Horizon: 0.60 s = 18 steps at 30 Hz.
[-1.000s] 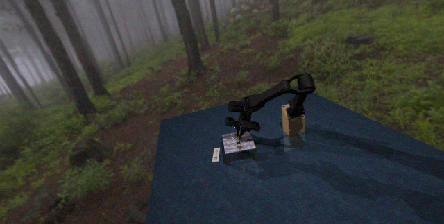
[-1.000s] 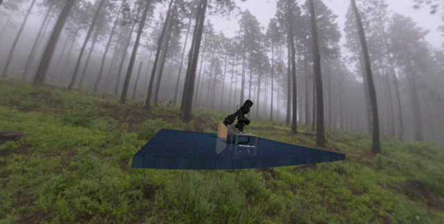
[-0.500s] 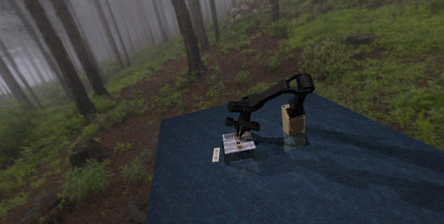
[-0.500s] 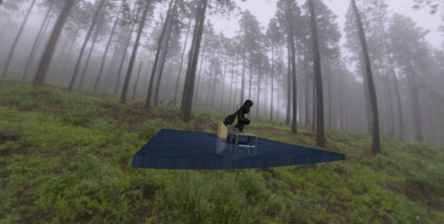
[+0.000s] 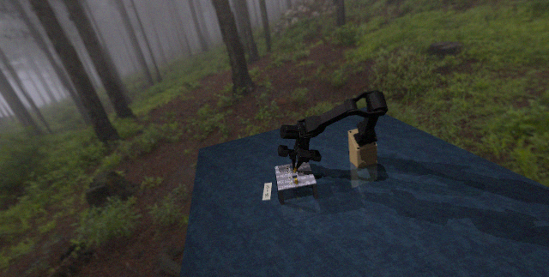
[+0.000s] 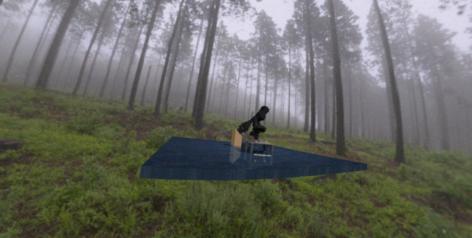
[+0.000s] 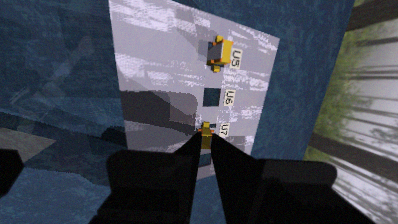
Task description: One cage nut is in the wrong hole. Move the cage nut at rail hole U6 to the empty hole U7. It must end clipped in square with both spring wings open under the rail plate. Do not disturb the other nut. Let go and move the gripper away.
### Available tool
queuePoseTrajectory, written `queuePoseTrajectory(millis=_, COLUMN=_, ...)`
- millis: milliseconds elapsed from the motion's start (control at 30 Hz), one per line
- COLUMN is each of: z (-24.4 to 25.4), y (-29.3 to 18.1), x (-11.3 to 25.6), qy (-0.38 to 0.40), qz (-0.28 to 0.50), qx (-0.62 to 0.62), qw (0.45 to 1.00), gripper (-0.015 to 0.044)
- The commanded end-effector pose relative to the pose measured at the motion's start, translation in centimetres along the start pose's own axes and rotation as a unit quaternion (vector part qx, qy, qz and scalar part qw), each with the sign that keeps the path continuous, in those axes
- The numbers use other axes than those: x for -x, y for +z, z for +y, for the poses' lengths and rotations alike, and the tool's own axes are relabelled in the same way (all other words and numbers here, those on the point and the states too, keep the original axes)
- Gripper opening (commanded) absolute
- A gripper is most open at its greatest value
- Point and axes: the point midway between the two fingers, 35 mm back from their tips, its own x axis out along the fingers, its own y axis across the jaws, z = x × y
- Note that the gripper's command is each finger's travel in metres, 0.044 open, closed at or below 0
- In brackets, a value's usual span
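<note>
The rail plate point(image 5: 285, 180) point(image 7: 150, 75) is a pale raised plate with square holes. My gripper point(image 5: 295, 170) point(image 7: 205, 136) is shut on a yellow cage nut point(image 7: 206, 131), low at the U7 label point(image 7: 224, 131). The fingers hide part of this nut; whether it is in the hole, and how its wings lie, cannot be told. Hole U6 point(image 7: 212, 97) is empty and dark. The other yellow cage nut point(image 7: 223, 52) point(image 5: 296, 180) sits at hole U5, beside its label.
A further dark hole point(image 7: 203, 160) shows just beyond U7, partly behind the fingers. A small white label card point(image 5: 267, 191) lies on the blue table point(image 5: 240, 225) beside the rail plate. The arm's base stands on a wooden block point(image 5: 363, 154) point(image 6: 236, 138).
</note>
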Motion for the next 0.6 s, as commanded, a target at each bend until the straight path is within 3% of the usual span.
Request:
queuePoseTrajectory(millis=0, z=-0.11, y=0.09, x=0.03, qy=0.002, qz=-0.001, qx=0.003, qw=1.0, gripper=0.0025)
queuePoseTrajectory(millis=567, z=-0.23, y=0.1, x=0.03, qy=0.014, qz=-0.001, qx=0.003, qw=1.0, gripper=0.0025)
